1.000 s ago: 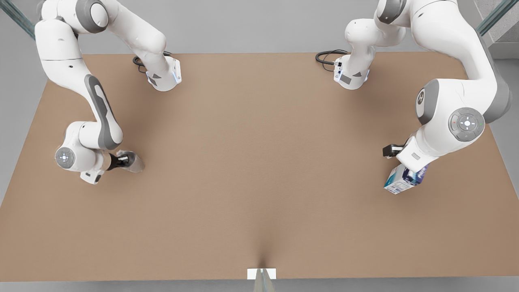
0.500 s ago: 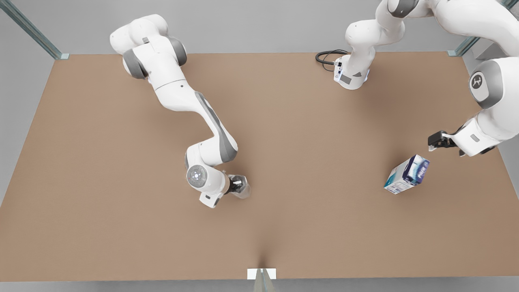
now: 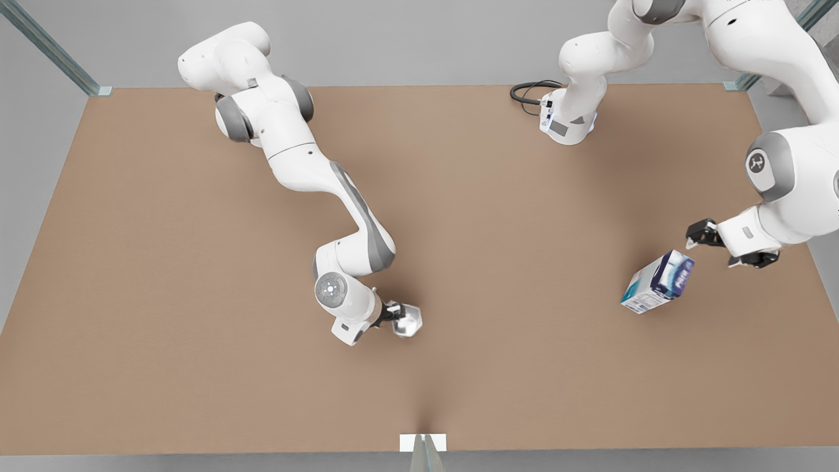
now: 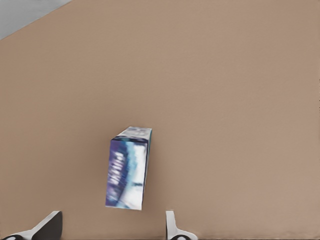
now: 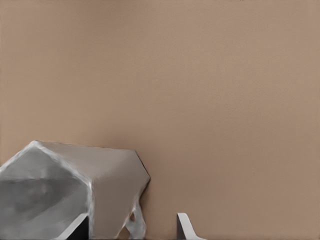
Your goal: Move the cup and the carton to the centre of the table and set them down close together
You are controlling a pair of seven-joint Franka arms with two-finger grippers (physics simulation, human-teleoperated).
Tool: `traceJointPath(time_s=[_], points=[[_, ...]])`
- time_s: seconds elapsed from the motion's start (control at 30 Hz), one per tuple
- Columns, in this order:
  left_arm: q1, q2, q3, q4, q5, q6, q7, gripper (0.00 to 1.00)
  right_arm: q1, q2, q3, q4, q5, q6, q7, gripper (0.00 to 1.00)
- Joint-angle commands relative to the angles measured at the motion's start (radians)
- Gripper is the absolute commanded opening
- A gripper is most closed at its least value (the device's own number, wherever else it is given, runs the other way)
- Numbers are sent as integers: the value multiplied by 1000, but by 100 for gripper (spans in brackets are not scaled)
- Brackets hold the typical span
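Right gripper (image 3: 397, 315) open beside cup (image 3: 408, 320) near table (image 3: 196, 328) centre, left gripper (image 3: 699, 233) jaws apart, hovering just beside carton (image 3: 657, 282), carton on table, outside the jaws

Left gripper (image 3: 696, 235) low at front view's right, fingers spread; right gripper (image 3: 401, 316) near centre.

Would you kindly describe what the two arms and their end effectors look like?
Both arms are glossy white with grey joint caps and rounded links. A black cable coils by one base. The left end effector and the right end effector are dark, with pale fingertips in the wrist views.
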Motion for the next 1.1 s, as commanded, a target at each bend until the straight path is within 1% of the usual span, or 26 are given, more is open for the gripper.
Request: traceJointPath(time_s=[0.0,0.07,0.13,0.2,0.27,0.3,0.33,0.37,0.4,0.47,0.53,0.57,0.6,0.63,0.67,0.7,0.73,0.97,1.07], points=[[-3,-1,0,-3,-7,0,7,99,0,0,0,0,0,0,0,100],[-3,-13,-17,-37,-7,6,19,99,-2,-4,2,0,0,-2,2,100],[-1,-4,-16,-74,-7,77,21,99,-2,-13,6,-3,2,-5,2,100],[45,5,-16,-112,-5,124,65,99,0,-41,11,-9,5,-6,3,100],[66,11,-16,-114,4,124,88,99,-2,-81,8,-15,3,-17,2,100],[66,15,-16,-115,4,124,91,99,-18,-144,14,-55,-3,-71,0,100],[65,19,-16,-126,5,138,91,99,-93,-280,-2,-81,-70,-316,-12,100],[62,19,-16,-132,5,141,91,99,-156,-374,8,-83,-276,-486,-44,100],[60,19,-16,-147,8,162,114,99,-187,-426,2,-83,-313,-565,-69,100],[59,12,-16,-203,28,215,143,99,-209,-512,0,-83,-468,-652,-69,100],[59,8,-16,-239,31,247,183,99,-241,-645,14,-227,-594,-631,-57,100],[57,8,-16,-250,30,247,180,99,-304,-714,98,-290,-679,-606,-51,100],[59,8,-16,-259,30,247,177,99,-400,-790,195,-383,-715,-563,-35,100],[60,11,-16,-259,30,248,176,99,-452,-825,225,-406,-715,-563,-34,100],[62,16,-16,-258,30,256,177,99,-489,-846,250,-422,-715,-563,-28,100],[63,16,-16,-258,30,273,180,99,-564,-845,317,-422,-715,-565,-28,100],[63,21,-16,-258,30,274,180,99,-594,-843,354,-420,-718,-563,-25,100],[52,56,-16,-266,27,305,165,99,-588,-828,354,-420,-719,-563,17,100],[58,42,-16,-266,30,304,179,99,-586,-826,354,-414,-718,-574,14,100]])
